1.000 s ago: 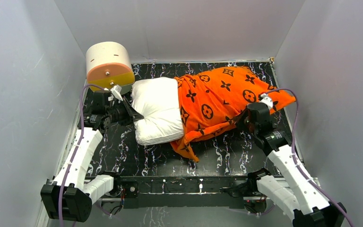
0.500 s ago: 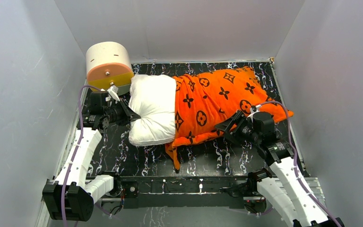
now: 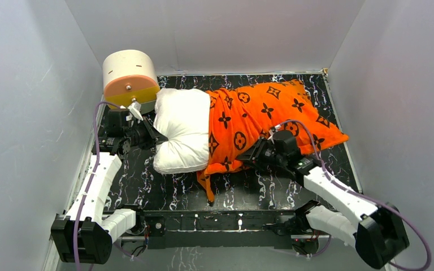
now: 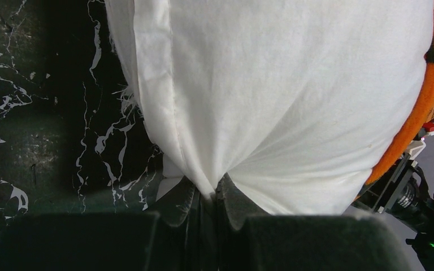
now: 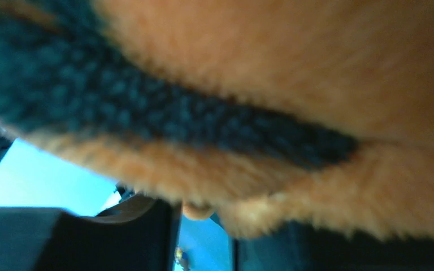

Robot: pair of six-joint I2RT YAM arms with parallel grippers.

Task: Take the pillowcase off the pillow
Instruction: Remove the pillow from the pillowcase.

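The white pillow lies across the black marbled floor, its right part still inside the orange pillowcase with black motifs. My left gripper is shut on the pillow's bare left end; the left wrist view shows the white fabric pinched between the jaws of that gripper. My right gripper sits at the pillowcase's front edge, near its open end. In the right wrist view the blurred orange plush hangs over this gripper; a gap shows between the jaws.
A cream-and-orange cylinder stands at the back left corner, just behind my left arm. Grey walls close in on the left, back and right. A loose orange flap trails toward the front rail.
The pillow and case slid left. My right gripper left the pillowcase's right part, opened, and moved left along the front edge toward the case's open end. The left gripper kept its hold.
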